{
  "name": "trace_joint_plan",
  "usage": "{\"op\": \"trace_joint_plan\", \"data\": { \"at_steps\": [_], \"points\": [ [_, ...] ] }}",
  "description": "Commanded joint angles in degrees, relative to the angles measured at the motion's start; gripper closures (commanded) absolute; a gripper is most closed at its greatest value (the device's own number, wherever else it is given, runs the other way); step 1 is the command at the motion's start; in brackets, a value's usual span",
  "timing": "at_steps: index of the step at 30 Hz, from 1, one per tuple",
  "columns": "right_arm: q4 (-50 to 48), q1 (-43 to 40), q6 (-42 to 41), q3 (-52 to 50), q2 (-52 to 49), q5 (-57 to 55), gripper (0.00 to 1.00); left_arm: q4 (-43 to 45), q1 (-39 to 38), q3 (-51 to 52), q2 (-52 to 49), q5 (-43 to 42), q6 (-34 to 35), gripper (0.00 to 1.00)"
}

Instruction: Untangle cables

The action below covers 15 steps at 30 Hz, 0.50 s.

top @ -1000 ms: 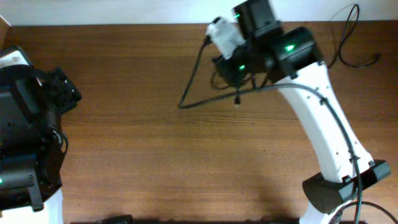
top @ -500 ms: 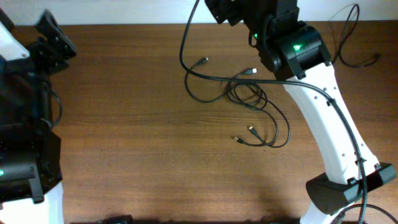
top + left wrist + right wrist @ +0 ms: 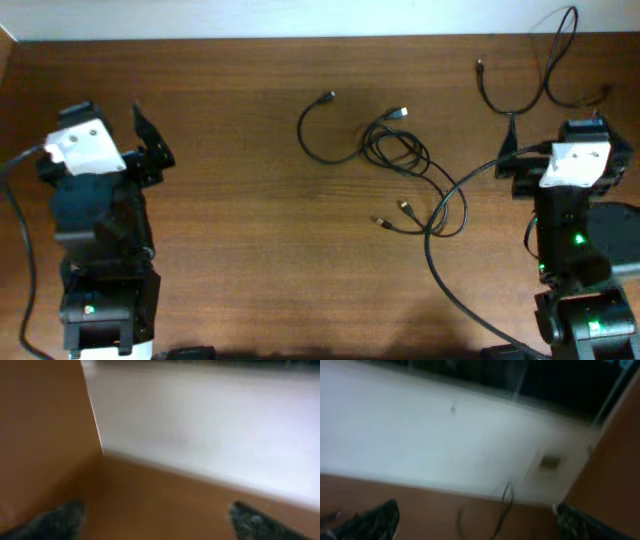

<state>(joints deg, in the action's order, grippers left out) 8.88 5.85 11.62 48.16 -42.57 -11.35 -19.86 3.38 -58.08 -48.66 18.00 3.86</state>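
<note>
The cables (image 3: 396, 150) lie as thin black cords in a loose tangle at the table's middle, with plug ends at the far left (image 3: 328, 97) and near the front (image 3: 381, 222). Another thin cable (image 3: 548, 72) lies at the far right; the right wrist view shows it (image 3: 505, 503) ahead, between the fingers. My left gripper (image 3: 150, 138) is far to the left of the tangle, open and empty. In its wrist view the left gripper (image 3: 157, 521) faces the white wall and the brown side panel. My right gripper (image 3: 475, 516) stands open at the right side, touching nothing.
A thick black arm cable (image 3: 440, 255) curves across the table from the right arm (image 3: 570, 240), close to the tangle's front loop. A white wall (image 3: 210, 420) borders the far edge. A brown side panel (image 3: 45, 435) rises at the left.
The right arm has drawn back from the far middle to the right side, and its jaws have opened. The cables it held up now lie spread on the table. The left arm has moved only a little.
</note>
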Motion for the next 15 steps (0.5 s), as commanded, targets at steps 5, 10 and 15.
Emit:
{"op": "trace_joint_plan", "data": {
  "at_steps": [5,10,15],
  "points": [
    [9.64,4.33,-15.34,0.09,-29.66,24.24,0.01,-18.86,-3.10,0.24,-4.96,-15.65,9.99,0.13],
    [7.13,10.86,-14.43,0.83,-43.39,21.14,0.02,-21.44,-9.31,0.24,-4.57,-15.65,9.99,0.11],
    [3.48,16.17,-10.97,0.81,-46.27,16.87,0.02,-23.56,-12.72,0.24,-4.57,-15.69,10.03,0.07]
  ]
}}
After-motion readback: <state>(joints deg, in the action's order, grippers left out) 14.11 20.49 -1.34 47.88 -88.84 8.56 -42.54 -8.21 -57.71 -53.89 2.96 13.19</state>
